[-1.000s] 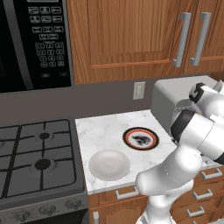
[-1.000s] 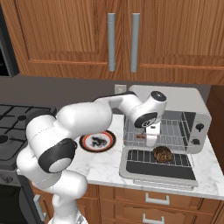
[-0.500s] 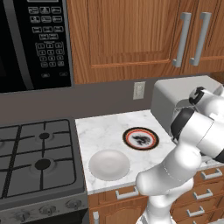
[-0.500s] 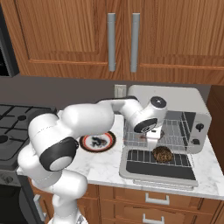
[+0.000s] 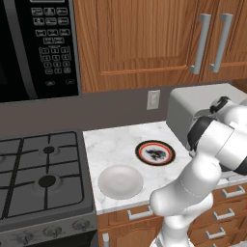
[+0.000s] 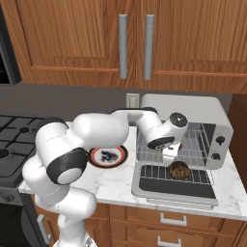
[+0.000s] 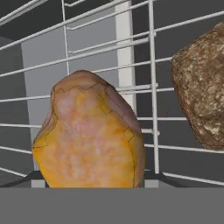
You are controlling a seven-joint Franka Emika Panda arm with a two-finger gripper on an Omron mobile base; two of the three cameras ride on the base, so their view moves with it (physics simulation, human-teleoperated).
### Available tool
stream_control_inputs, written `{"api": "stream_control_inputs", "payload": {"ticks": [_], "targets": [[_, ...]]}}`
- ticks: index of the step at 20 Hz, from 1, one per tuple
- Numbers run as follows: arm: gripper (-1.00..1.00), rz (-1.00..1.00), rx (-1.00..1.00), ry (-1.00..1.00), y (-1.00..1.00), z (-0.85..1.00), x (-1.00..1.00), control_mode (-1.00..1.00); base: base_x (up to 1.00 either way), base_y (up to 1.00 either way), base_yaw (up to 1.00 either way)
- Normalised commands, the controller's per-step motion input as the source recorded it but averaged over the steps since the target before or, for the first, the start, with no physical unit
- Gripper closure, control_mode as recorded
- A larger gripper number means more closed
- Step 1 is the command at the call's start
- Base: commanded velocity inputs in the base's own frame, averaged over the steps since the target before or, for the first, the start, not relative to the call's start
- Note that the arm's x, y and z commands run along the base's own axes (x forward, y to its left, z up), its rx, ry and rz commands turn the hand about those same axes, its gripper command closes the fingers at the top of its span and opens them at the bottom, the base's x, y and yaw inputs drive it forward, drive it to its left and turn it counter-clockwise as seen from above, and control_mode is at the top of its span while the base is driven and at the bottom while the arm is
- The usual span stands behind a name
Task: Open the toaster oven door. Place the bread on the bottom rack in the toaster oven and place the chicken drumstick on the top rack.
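The toaster oven (image 6: 193, 108) stands at the counter's right end, and its door (image 6: 173, 190) lies folded down flat. The dark brown bread (image 6: 179, 170) rests on the pulled-out bottom rack (image 6: 152, 171). The top rack (image 6: 195, 144) sits above it inside the oven mouth. My gripper (image 6: 170, 153) hangs at the front of the oven mouth, just above and left of the bread. In the hand view the golden-orange chicken drumstick (image 7: 89, 135) sits right at my fingers, their tips showing on either side of it, with rack wires behind it and the bread (image 7: 201, 87) to its right. The gripper is shut on the drumstick.
A dark-patterned plate (image 6: 107, 155) lies left of the oven, and a white bowl (image 5: 120, 181) sits nearer the counter's front edge. The gas stove (image 5: 38, 169) is further left, under the black microwave (image 5: 34, 43). Wooden cabinets hang overhead.
The hand has sunk a little at the oven mouth, closer to the bread. The bread, racks and door have not moved.
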Motion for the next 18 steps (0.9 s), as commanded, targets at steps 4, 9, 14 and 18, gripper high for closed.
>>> {"api": "stream_control_inputs", "payload": {"ticks": [4,9,14,18], "targets": [[1.00,-0.05,0.18,-0.06,-0.28,0.10,0.10,-1.00,0.00,0.00,0.00],[1.00,-0.05,0.16,-0.06,-0.19,0.28,0.01,-1.00,0.00,0.00,0.00],[1.00,-0.06,0.06,-0.06,-0.04,0.25,0.18,-1.00,0.00,0.00,0.00],[1.00,-0.05,0.04,-0.02,0.00,0.01,0.39,-1.00,0.00,0.00,0.00]]}}
